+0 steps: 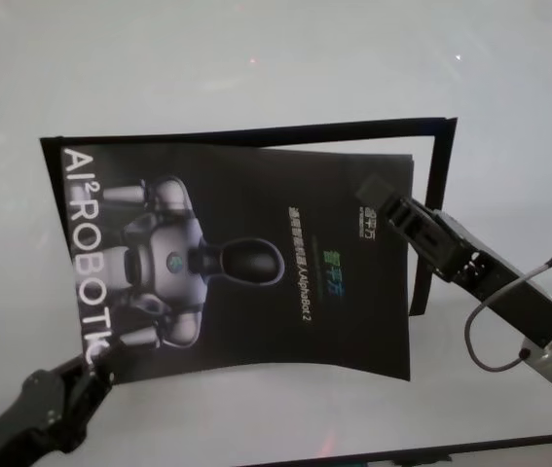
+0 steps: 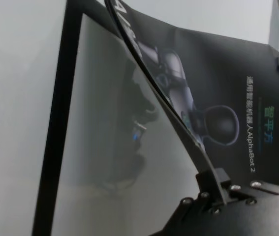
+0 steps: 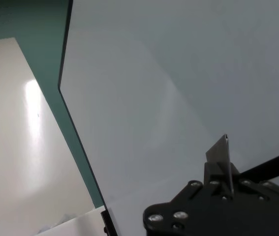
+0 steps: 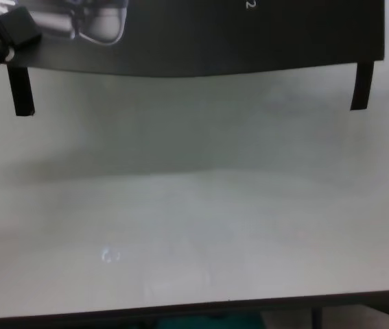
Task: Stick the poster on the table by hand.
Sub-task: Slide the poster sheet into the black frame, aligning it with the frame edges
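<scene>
1. Head view. Poster (image 1: pixel 246 263): large glossy black sheet, grey-white robot figure, white lettering, held over the pale worktop (image 1: pixel 256 58). Left gripper (image 1: pixel 95 352) sits at its near left corner, fingers clamped on the edge. Right gripper (image 1: pixel 378 190) sits at the far right corner, fingers closed on that corner. Black tape strips (image 1: pixel 431 214) form a three-sided frame on the worktop along the far, right and left sides; the poster lies skewed to them.

2. Left wrist view. The poster's edge rises in a smooth curve off the worktop, and its underside mirrors in the glossy surface. One long strip runs beside it. The finger tip pinches the thin edge.

3. Right wrist view. A small dark sliver of poster corner stands between the closed fingers; bare grey worktop and its dark rim show beyond.

4. Chest view. The poster's near edge sags in a shallow bow above the worktop, with two short strip ends below it.

5. Handling, judged: light, thin, flexible, slick, easily creased. Best held at opposite corners by the margin and kept taut.
</scene>
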